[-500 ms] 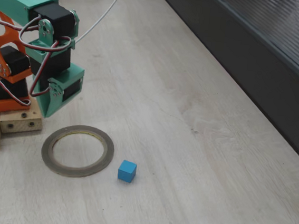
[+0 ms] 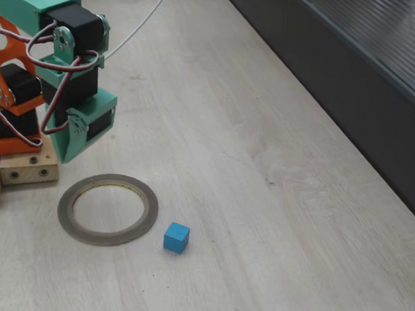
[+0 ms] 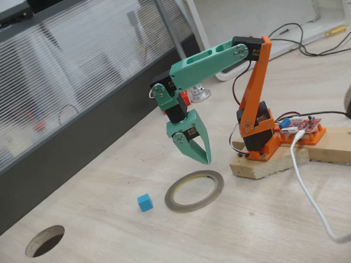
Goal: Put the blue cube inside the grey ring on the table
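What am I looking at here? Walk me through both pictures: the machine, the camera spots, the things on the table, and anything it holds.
The green and orange machine is a small robot arm bolted to a wooden block. Its gripper, a two-finger claw, points down above the table and holds nothing; its fingers look closed together. Both cameras stand still: one looks down from beside the arm's base, the other looks across the table from the opposite side. On the pale wooden table lie a small blue cube and a flat grey ring, close together but not touching; the cube is outside the ring. A round hole is cut into the table nearby.
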Controlling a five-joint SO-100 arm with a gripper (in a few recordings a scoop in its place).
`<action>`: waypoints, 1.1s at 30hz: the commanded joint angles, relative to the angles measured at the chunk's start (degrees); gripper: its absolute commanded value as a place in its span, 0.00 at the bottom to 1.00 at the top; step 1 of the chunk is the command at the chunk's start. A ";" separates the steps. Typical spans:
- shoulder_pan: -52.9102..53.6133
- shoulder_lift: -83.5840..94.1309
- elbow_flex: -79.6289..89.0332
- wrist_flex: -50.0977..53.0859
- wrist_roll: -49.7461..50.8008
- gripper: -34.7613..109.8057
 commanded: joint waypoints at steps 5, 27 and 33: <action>0.88 0.79 0.70 0.53 0.09 0.25; 0.88 0.79 0.70 0.53 0.26 0.25; 0.97 0.79 1.14 0.88 0.09 0.25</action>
